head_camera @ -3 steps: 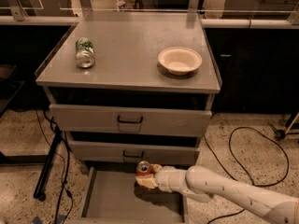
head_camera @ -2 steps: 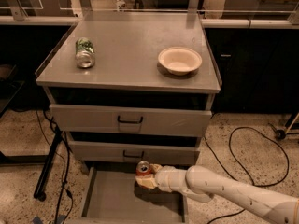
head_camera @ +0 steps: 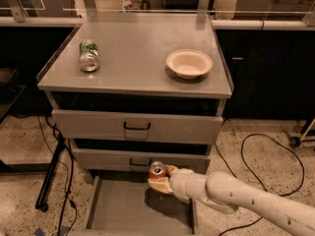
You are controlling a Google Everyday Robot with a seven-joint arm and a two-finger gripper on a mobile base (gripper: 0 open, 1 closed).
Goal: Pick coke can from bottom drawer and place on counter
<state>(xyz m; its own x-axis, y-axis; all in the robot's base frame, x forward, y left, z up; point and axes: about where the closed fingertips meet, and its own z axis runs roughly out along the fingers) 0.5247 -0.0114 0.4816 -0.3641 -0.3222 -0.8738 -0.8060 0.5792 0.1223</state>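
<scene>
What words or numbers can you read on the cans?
None can be read.
The small red coke can, held by the gripper above the grey bottom drawer: lettering too small to read.
The green-and-white can lying on the flat grey counter: print too small to read.

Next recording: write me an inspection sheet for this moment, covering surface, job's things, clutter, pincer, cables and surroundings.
Surface: grey counter, flat with a thin raised rim.
Job's things: coke can upright in the pincer, over the open bottom drawer; not yet on the counter.
Clutter: green can on its side at the counter's left; pale bowl at its right.
Pincer: pincer shut on the coke can, low in front of the cabinet.
Cables: black cable looped on the floor, right; more cables at left.
Surroundings: speckled floor; two upper drawers pushed in.
</scene>
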